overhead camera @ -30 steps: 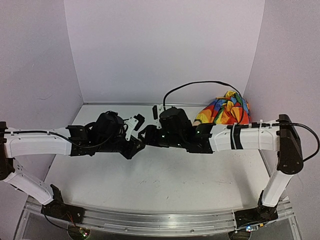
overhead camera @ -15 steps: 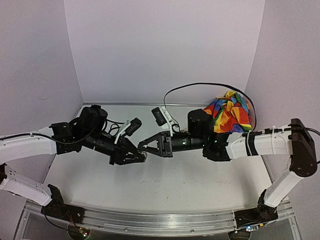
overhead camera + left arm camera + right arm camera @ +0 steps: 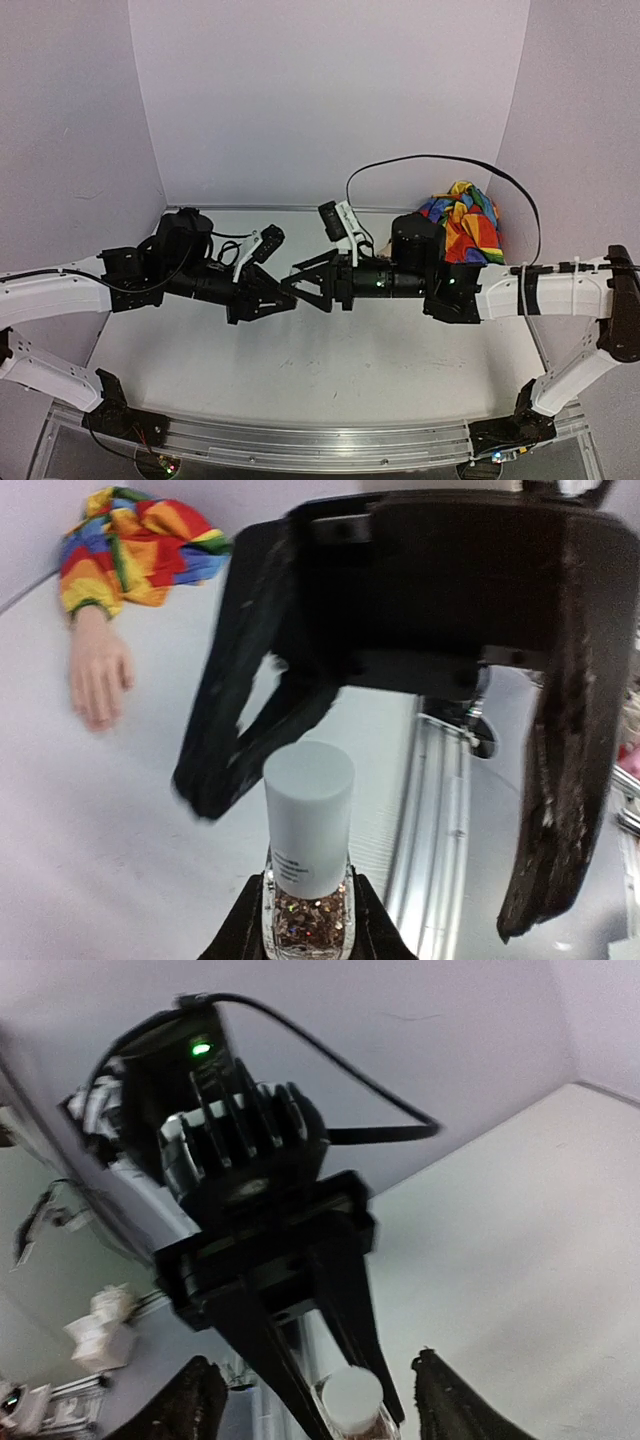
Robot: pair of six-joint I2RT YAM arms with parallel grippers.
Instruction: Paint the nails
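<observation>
At the far right of the table (image 3: 330, 370), near the back wall, I see the peach mannequin hand (image 3: 98, 675) lying flat, coming out of its rainbow patchwork sleeve (image 3: 140, 535). The nails (image 3: 97, 718) are pale fingertips, too small for detail. Mid-table, well apart from it, my left gripper (image 3: 308, 900) is clamped on a small polish bottle (image 3: 308, 925) of pinkish glitter, with its white cap (image 3: 308, 815) on. My right gripper (image 3: 320, 1400) stands spread, one finger on either side of that cap and clear of it.
</observation>
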